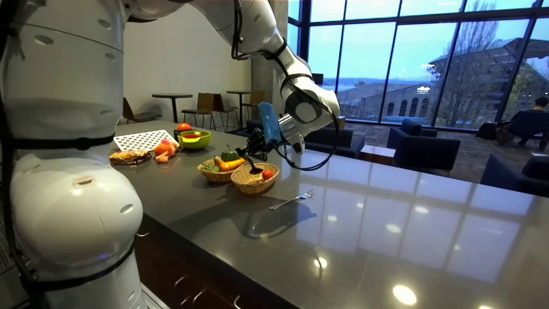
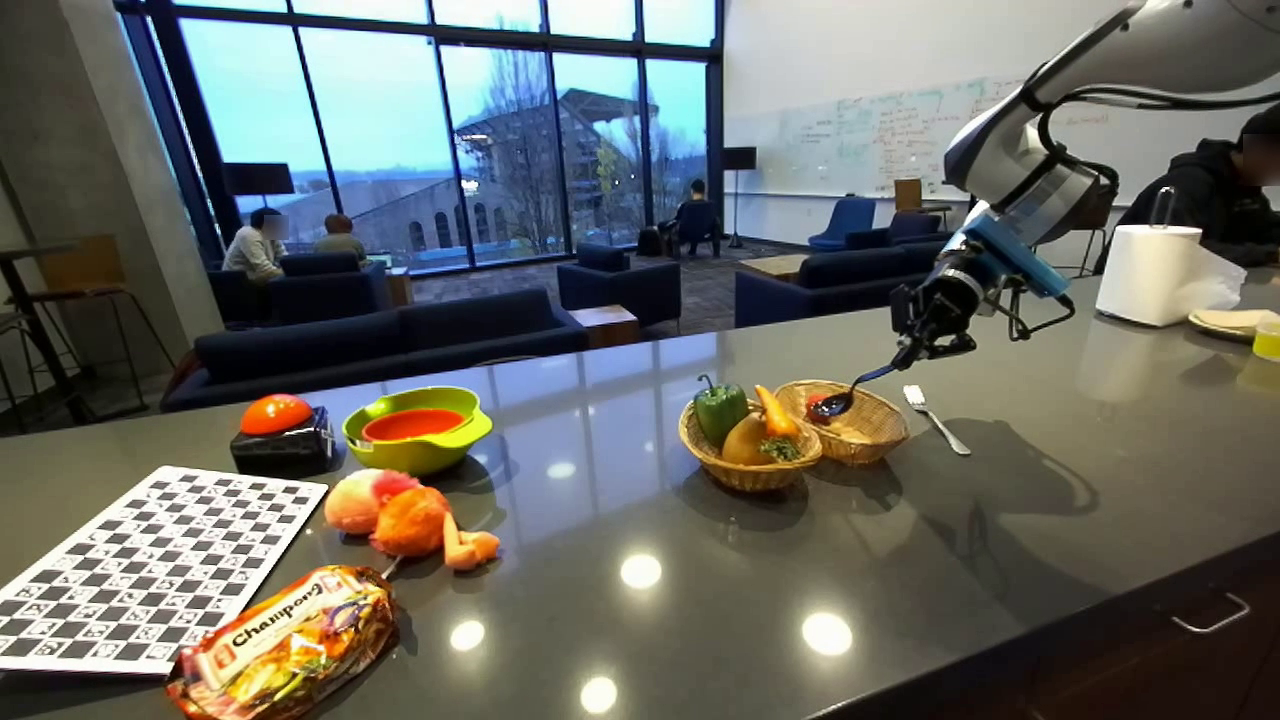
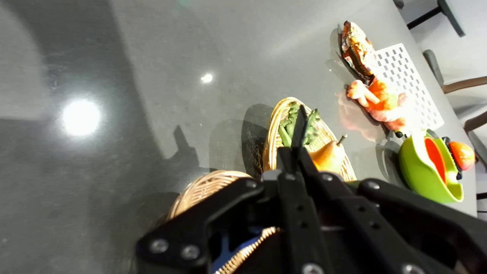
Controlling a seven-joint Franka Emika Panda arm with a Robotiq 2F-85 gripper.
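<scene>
From where I stand, the hand (image 2: pixel 908 354) has its fingers closed around the handle of a dark spoon (image 2: pixel 836 404), and I see nothing else in its grip. The spoon slants down, its bowl at the mouth of a wicker basket (image 2: pixel 868 449), just beside a red tomato (image 1: pixel 267 174); how deep it sits, or whether it touches anything inside, I can't tell. As I judge it, picking up the spoon is done and it is already over the basket, while letting go of it is not yet done. Next to that basket stands a second basket (image 2: pixel 750 476), filled with a green pepper (image 2: pixel 720 410), a carrot (image 2: pixel 778 412) and a pear (image 2: pixel 746 442). A fork (image 2: pixel 936 420) lies ungripped on the counter (image 2: pixel 540 620), near the baskets.
</scene>
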